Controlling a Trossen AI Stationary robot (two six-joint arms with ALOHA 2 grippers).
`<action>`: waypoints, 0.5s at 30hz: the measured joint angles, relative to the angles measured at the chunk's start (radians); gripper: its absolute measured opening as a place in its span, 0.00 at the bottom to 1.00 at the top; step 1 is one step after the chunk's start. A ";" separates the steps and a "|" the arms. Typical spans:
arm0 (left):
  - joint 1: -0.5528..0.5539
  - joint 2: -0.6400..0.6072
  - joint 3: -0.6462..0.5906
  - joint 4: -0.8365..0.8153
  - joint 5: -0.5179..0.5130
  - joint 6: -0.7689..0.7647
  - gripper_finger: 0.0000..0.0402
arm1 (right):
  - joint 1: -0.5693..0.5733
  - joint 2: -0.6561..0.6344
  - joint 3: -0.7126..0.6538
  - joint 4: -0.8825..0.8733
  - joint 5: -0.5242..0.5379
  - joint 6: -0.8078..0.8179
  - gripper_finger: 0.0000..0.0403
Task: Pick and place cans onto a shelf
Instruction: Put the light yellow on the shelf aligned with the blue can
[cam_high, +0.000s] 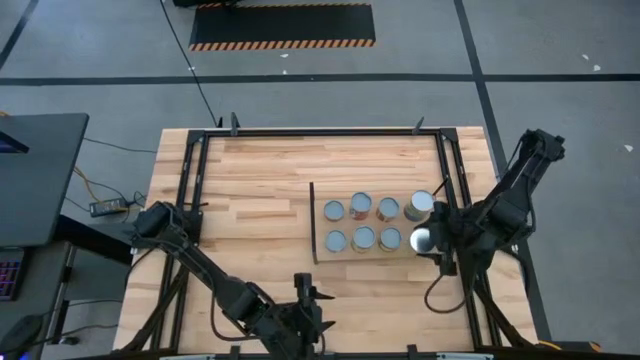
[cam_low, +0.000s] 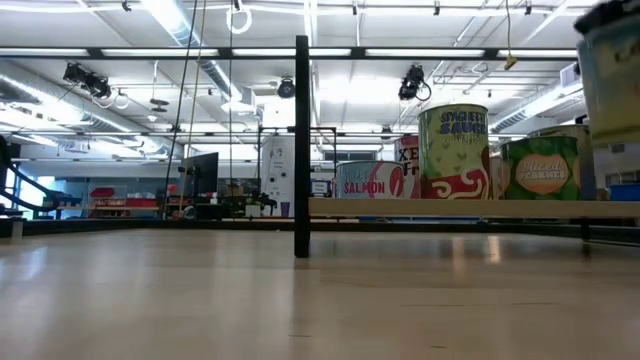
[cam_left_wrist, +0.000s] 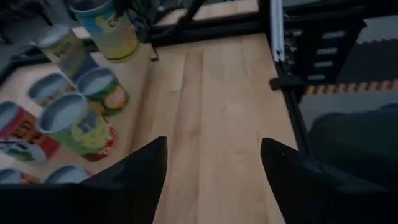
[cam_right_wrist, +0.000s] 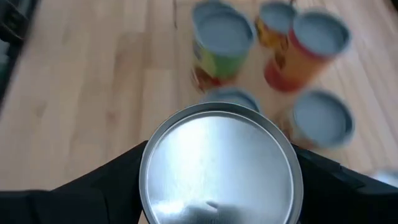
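Above shelf: can between right pincer fingers

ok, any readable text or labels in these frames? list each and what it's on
"SALMON": blue-and-red can, low view.
"SLICED PEACHES": probable reading only, on the green can.
Green-and-red can: top word blurred, perhaps "SPAGHETTI".
Can behind it: only "XE" shows, rest hidden.
Can labels in the wrist views: too blurred to read.

A lab-like industrial hall — ceiling strip lights, hazard-striped floor mat, distant equipment racks.
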 joint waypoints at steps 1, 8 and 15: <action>0.001 0.000 0.000 -0.002 0.020 0.000 0.65 | 0.000 -0.017 -0.030 0.003 -0.002 0.023 0.80; 0.005 0.000 0.000 0.006 0.040 0.003 0.65 | -0.002 -0.086 -0.175 0.004 -0.022 0.142 0.80; 0.033 0.000 0.000 0.009 0.040 0.004 0.65 | -0.018 -0.085 -0.173 0.000 -0.014 0.107 0.80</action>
